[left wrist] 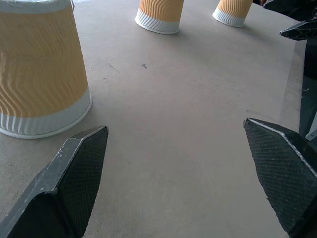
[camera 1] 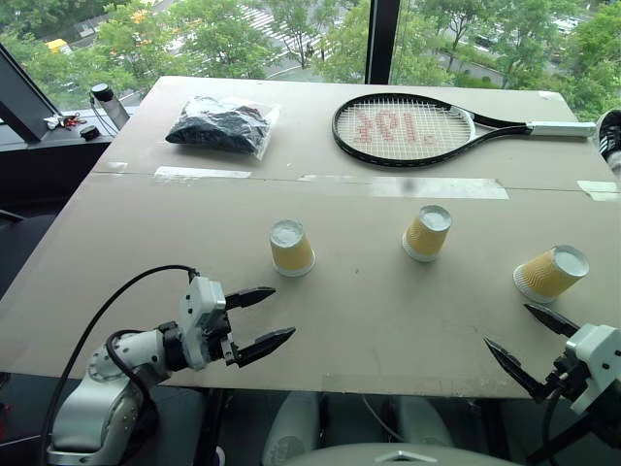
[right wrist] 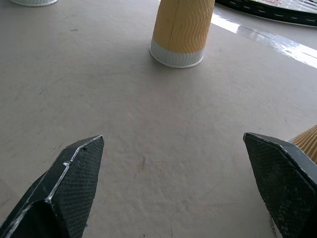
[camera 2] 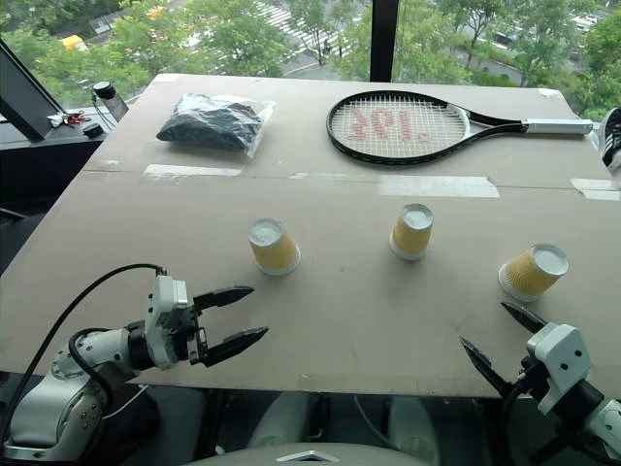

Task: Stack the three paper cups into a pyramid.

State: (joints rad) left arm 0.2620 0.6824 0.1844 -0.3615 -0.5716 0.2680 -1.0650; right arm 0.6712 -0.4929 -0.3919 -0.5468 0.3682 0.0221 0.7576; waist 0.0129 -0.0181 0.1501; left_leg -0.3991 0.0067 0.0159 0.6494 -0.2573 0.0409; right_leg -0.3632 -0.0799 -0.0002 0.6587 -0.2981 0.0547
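Note:
Three paper cups stand upside down in a row across the cardboard-covered table (camera 1: pixel 369 320), with yellow-orange ribbed sides and white bases up: a left cup (camera 1: pixel 291 249), a middle cup (camera 1: pixel 427 233) and a right cup (camera 1: pixel 550 273). My left gripper (camera 1: pixel 283 312) is open near the front edge, just short of the left cup (left wrist: pixel 42 74) and empty. At the front right, my right gripper (camera 1: pixel 506 325) is open and empty, close in front of the right cup (right wrist: pixel 307 141), with the middle cup (right wrist: pixel 181 29) farther ahead of it.
A tennis racket (camera 1: pixel 408 128) and a clear bag of dark items (camera 1: pixel 221 126) lie at the back of the table. Strips of tape (camera 1: pixel 437 186) cross the middle. A bottle (camera 1: pixel 107 102) stands on the ledge at the far left.

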